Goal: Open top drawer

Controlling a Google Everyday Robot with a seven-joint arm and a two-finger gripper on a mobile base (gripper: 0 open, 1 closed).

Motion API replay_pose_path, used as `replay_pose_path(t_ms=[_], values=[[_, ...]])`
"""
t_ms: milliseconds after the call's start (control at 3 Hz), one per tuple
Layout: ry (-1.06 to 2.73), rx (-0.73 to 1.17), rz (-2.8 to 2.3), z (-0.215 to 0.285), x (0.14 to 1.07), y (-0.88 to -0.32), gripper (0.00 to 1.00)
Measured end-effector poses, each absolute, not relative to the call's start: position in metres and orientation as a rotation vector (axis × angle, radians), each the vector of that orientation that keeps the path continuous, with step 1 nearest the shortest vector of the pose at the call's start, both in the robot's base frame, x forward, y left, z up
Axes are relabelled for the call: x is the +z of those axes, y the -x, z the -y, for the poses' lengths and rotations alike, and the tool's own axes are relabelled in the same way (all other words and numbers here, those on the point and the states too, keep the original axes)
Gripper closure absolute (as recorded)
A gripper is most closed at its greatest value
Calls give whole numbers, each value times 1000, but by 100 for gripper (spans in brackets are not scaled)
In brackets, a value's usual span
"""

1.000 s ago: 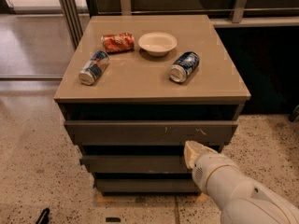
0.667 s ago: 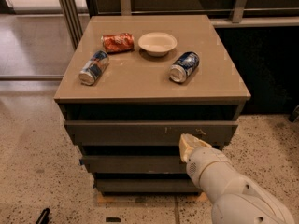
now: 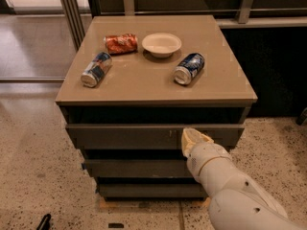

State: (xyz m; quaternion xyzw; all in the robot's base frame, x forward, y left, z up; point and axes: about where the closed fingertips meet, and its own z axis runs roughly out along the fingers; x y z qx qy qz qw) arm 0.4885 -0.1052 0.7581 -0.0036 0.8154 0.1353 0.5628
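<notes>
Below the desk [image 3: 144,87] front edge, the gripper [image 3: 194,139] meets the top drawer [image 3: 124,137] right of centre; whether it is open or closed, I cannot tell. The drawer looks shut; pulling it out remains.

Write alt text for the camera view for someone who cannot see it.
A robot arm's pincer is at the right part of the top drawer front. On the cabinet top are three cans on their sides and a bowl.

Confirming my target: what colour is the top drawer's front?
The top drawer front is dark grey-brown, camera view; the gripper is at its right half.
</notes>
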Motion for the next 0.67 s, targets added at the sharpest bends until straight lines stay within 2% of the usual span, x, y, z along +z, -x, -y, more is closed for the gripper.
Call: replay_pose_path(t_ms=[667], values=[[67, 244, -1854, 100, 756, -521, 100]])
